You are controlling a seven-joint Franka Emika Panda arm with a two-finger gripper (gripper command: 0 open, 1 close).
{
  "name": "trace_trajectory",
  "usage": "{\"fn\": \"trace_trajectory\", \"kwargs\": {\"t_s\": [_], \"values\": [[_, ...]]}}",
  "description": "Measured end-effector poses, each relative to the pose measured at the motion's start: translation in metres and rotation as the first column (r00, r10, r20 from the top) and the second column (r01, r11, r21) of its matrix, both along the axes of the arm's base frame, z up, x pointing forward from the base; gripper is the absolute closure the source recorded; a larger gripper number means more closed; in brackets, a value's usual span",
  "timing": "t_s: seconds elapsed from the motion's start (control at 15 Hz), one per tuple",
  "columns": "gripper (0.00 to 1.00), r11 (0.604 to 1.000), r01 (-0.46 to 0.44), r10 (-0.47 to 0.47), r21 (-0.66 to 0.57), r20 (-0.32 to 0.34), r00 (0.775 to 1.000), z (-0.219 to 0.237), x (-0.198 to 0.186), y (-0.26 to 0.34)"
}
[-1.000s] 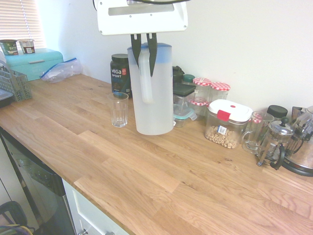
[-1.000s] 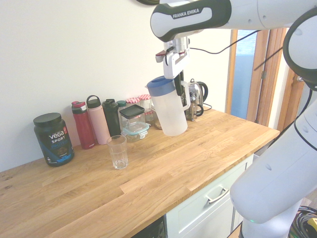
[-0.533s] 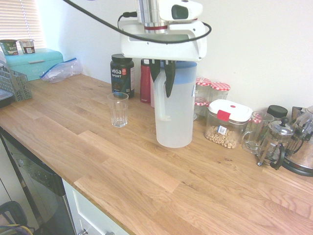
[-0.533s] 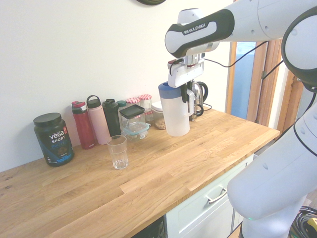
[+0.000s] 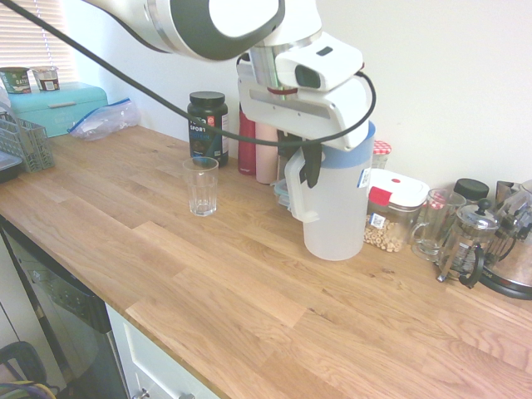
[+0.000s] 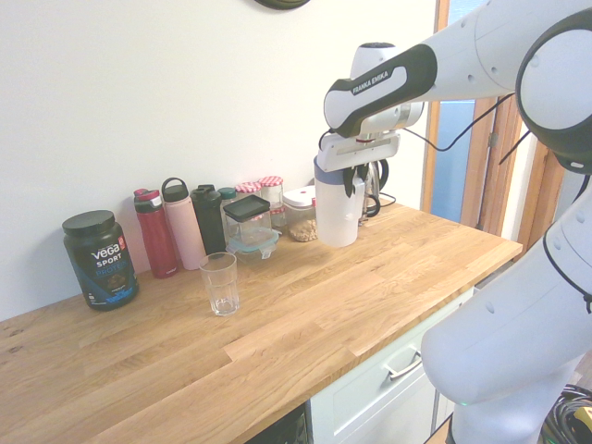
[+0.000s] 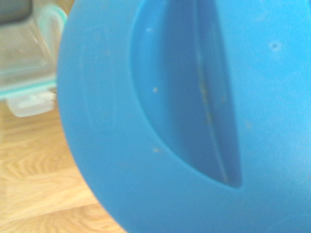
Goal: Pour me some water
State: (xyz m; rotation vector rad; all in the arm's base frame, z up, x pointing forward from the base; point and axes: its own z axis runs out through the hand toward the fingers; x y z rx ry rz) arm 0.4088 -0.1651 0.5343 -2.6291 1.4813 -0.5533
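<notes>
Desk (image 5: 249, 307) front half bare wood, free out to its near edge; back strip by wall packed w/ bottles and jars. Pitcher (image 5: 337, 208) stands upright, long axis vertical, handle (image 5: 298, 187) facing the near edge, base on or just off the desk, can't tell. Frosted white body, blue lid (image 7: 160, 116). Claw (image 5: 309, 166) clenched on handle. Glass (image 5: 201, 186) at pitcher's 9 o'clock, apart.

Gripper (image 5: 309, 170) pointing steeply down, fingers (image 6: 356, 182) clamped on pitcher handle (image 5: 297, 195); forearm reaching in from above.
</notes>
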Motion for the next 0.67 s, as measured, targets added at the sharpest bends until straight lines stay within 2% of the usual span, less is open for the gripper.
{"fn": "trace_trajectory", "kwargs": {"t_s": [0.27, 0.67], "values": [[1.0, 0.994, -0.102, 0.104, 0.039, -0.051, 0.993, -0.019, -0.005, -0.011], [1.0, 0.991, -0.13, 0.134, 0.039, -0.127, 0.983, -0.026, 0.003, -0.019]]}}
